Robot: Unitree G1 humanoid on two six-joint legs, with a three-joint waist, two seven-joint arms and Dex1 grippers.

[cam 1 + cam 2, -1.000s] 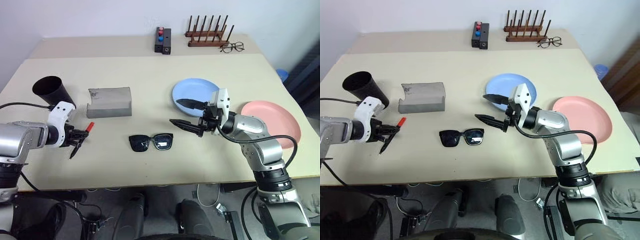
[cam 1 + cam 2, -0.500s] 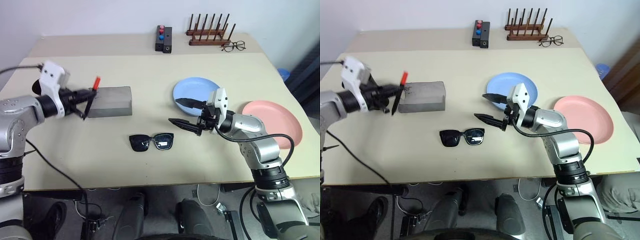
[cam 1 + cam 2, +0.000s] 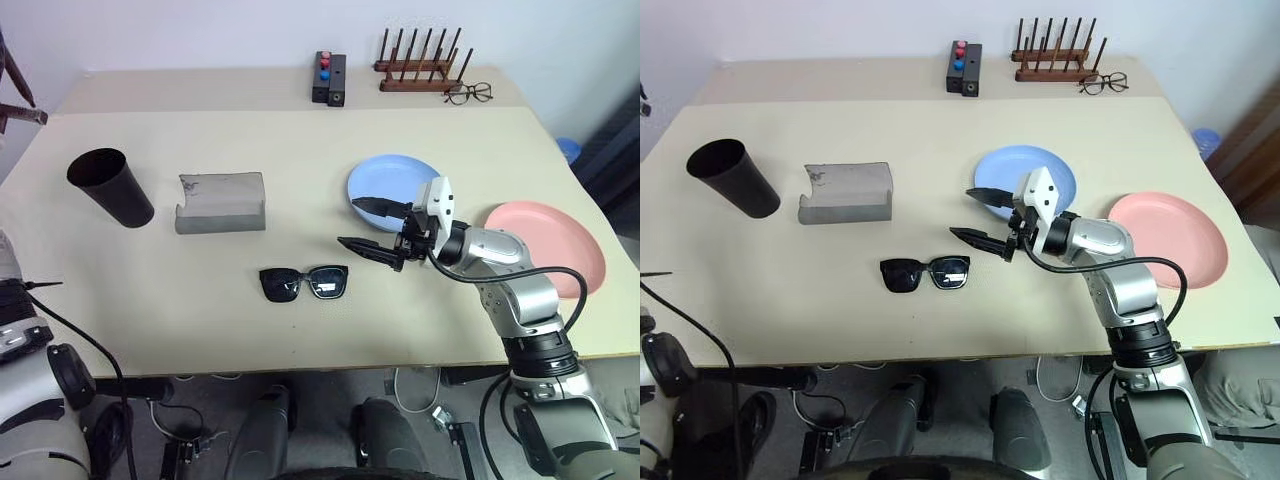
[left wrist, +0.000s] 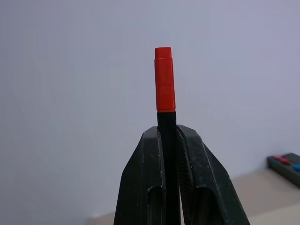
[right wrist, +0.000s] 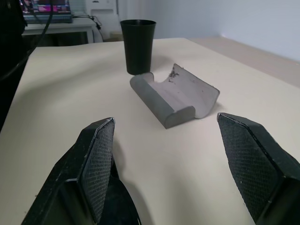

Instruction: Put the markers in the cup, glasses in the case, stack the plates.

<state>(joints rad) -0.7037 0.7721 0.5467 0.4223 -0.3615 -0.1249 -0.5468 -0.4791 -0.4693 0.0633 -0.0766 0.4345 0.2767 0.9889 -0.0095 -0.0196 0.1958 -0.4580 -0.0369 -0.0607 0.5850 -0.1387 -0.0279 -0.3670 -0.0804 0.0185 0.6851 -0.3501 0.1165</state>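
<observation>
The left gripper (image 4: 169, 140) clamps the red-capped marker (image 4: 165, 79) between its fingers, raised well apart from the cup (image 3: 108, 186) on the table (image 3: 300, 140). The right gripper (image 3: 372, 226) hangs spread and empty. A misjudged descent could tip the cup.

Matt black cup (image 3: 110, 186); grey cloth-like case (image 3: 221, 203); smooth table (image 3: 300, 150).
</observation>
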